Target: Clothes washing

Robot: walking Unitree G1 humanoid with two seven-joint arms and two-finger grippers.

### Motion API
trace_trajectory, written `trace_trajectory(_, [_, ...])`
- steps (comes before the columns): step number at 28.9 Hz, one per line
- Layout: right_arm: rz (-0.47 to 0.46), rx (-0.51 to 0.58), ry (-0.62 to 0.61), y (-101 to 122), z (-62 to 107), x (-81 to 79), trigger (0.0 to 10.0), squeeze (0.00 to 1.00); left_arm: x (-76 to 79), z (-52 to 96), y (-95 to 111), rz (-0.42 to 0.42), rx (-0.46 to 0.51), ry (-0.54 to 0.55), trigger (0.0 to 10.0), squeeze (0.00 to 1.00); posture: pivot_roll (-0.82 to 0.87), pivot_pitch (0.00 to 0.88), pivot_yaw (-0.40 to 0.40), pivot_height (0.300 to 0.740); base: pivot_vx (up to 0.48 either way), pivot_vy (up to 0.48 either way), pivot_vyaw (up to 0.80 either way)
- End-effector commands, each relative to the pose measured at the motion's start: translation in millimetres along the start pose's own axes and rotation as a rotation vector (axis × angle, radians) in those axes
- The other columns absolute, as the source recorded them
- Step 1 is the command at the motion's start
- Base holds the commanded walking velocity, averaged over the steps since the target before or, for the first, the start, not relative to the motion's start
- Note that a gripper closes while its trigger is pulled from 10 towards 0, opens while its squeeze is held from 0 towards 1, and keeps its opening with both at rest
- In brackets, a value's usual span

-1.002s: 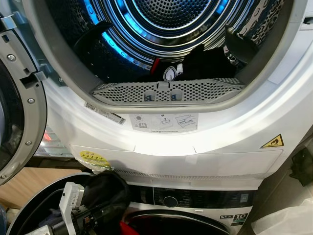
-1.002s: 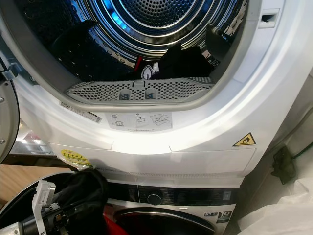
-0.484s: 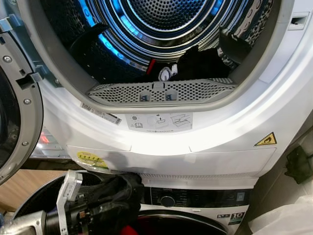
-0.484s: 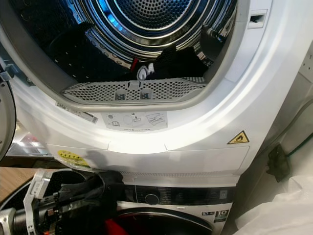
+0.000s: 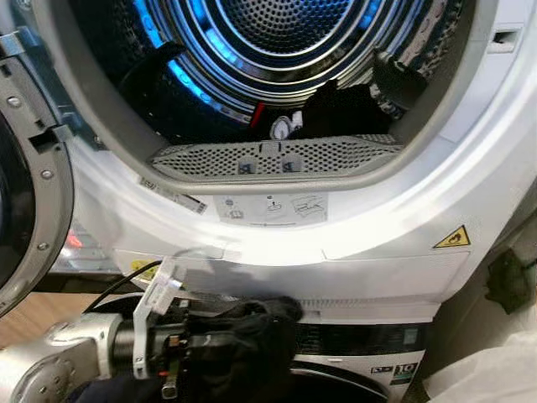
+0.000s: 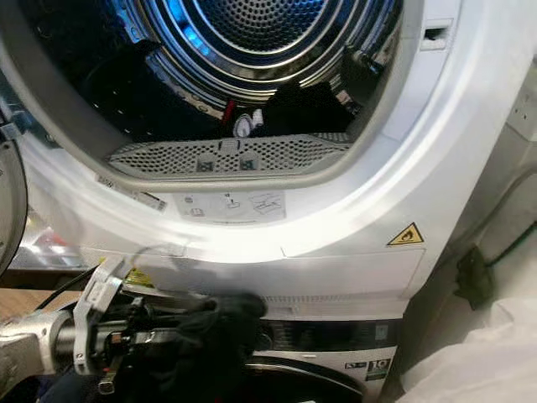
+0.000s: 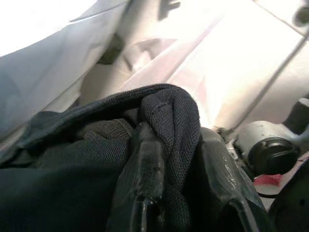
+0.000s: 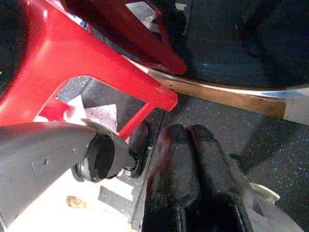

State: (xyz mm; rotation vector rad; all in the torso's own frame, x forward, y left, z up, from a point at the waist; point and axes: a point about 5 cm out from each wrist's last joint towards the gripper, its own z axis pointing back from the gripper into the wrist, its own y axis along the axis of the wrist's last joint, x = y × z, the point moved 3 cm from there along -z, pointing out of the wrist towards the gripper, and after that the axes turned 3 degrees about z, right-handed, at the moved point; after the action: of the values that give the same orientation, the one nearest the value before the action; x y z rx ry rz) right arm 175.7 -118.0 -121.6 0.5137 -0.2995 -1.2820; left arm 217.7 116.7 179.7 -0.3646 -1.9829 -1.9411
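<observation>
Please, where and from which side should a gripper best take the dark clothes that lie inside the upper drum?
Probably grip the top of the dark clothes, where the pile humps highest just behind the perforated grey filter. Come in through the open front of the upper drum, reaching over the filter and down. The pile leans against the drum's right side, so a descent from above and slightly from the left looks least obstructed.

The dryer (image 5: pixel 394 252) stands stacked on the washer (image 5: pixel 369 348). The dryer's door (image 5: pixel 29 176) hangs open at the left. Inside its drum (image 5: pixel 277 34), a heap of clothes (image 5: pixel 340 109) lies at the near right, just behind the lint filter (image 5: pixel 268 155) at the opening's near edge. Below, at the near left, the left hand (image 5: pixel 252 348) holds a garment (image 5: pixel 247 336) in front of the washer's top panel. A bag (image 5: pixel 491 378) sits at the near right.
</observation>
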Motion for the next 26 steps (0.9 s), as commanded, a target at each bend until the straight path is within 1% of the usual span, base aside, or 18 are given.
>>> trace_trajectory(1, [-0.005,0.001,0.009,1,-0.8,-5.4,10.0,0.0,1.4,-5.9,8,-0.024,0.005,-0.043,0.0,0.0,0.1,0.0,0.124,0.74,0.0,0.0,0.0])
trace_trajectory(3, [-0.002,0.0,0.01,0,-0.7,-5.3,10.0,0.0,0.1,-11.3,13,-0.052,0.004,-0.062,0.0,0.0,0.1,0.0,0.122,0.74,0.0,0.0,0.0])
trace_trajectory(5, [-0.006,-0.003,0.01,-1,-0.5,-5.6,10.0,0.0,1.1,-19.6,23,-0.082,0.031,-0.102,0.0,0.0,0.1,0.0,0.119,0.74,0.0,0.0,0.0])
trace_trajectory(8, [-0.008,-0.004,0.011,-2,-0.4,-5.8,10.0,0.0,2.7,-26.1,30,-0.094,0.055,-0.142,0.0,0.0,0.1,0.0,0.122,0.74,0.0,0.0,0.0])
trace_trajectory(9, [-0.007,-0.004,0.01,-2,-0.3,-5.4,10.0,0.0,1.7,-32.9,34,-0.11,0.055,-0.163,0.0,0.0,0.1,0.0,0.121,0.74,0.0,0.0,0.0])
trace_trajectory(11, [-0.006,-0.004,0.011,-2,-0.4,-5.5,10.0,0.0,0.7,-38.3,38,-0.139,0.053,-0.176,0.0,0.0,0.11,0.0,0.121,0.74,0.0,0.0,0.0])
trace_trajectory(12, [-0.008,-0.004,0.011,-2,-0.4,-5.7,10.0,0.0,0.7,-40.4,43,-0.154,0.061,-0.185,0.0,0.0,0.11,0.0,0.121,0.74,0.0,0.0,0.0])
trace_trajectory(13, [-0.01,-0.003,0.011,-2,-0.5,-6.1,10.0,0.0,1.6,-43.6,54,-0.179,0.089,-0.204,0.0,0.0,0.1,0.0,0.122,0.74,0.0,0.0,0.0])
trace_trajectory(15, [-0.01,-0.003,0.01,-1,-0.5,-6.1,10.0,0.0,2.8,-45.5,62,-0.201,0.102,-0.221,0.0,0.0,0.1,0.0,0.124,0.74,0.0,0.0,0.0])
trace_trajectory(16, [-0.011,-0.002,0.01,-1,-0.6,-6.4,10.0,0.0,4.8,-46.5,71,-0.225,0.113,-0.24,0.0,0.0,0.1,0.0,0.124,0.74,0.0,0.0,0.0])
trace_trajectory(18, [-0.012,-0.002,0.01,-1,-0.7,-6.5,10.0,0.0,5.6,-46.7,74,-0.233,0.119,-0.247,0.0,0.0,0.1,0.0,0.124,0.74,0.0,0.0,0.0])
trace_trajectory(20, [-0.017,-0.001,0.011,-1,-0.8,-7.4,10.0,0.0,8.9,-45.4,94,-0.273,0.161,-0.273,0.0,0.0,0.1,0.0,0.13,0.74,0.0,0.0,0.0])
trace_trajectory(21, [-0.016,-0.001,0.011,-1,-0.8,-7.4,10.0,0.0,10.1,-45.0,100,-0.283,0.177,-0.282,0.0,0.0,0.1,0.0,0.13,0.74,0.0,0.0,0.0])
trace_trajectory(22, [-0.019,0.001,0.009,-1,-0.8,-7.2,10.0,0.0,12.1,-44.7,112,-0.304,0.21,-0.297,0.0,0.0,0.1,0.0,0.133,0.74,0.0,0.0,0.0])
trace_trajectory(25, [-0.028,0.002,0.008,-1,-0.8,-7.6,10.0,0.0,13.6,-45.0,123,-0.329,0.23,-0.308,0.0,0.0,0.1,0.0,0.136,0.74,0.0,0.0,0.0])
trace_trajectory(26, [-0.029,0.002,0.008,0,-0.9,-7.8,10.0,0.0,15.2,-45.6,129,-0.353,0.233,-0.315,0.0,0.0,0.1,0.0,0.136,0.74,0.0,0.0,0.0])
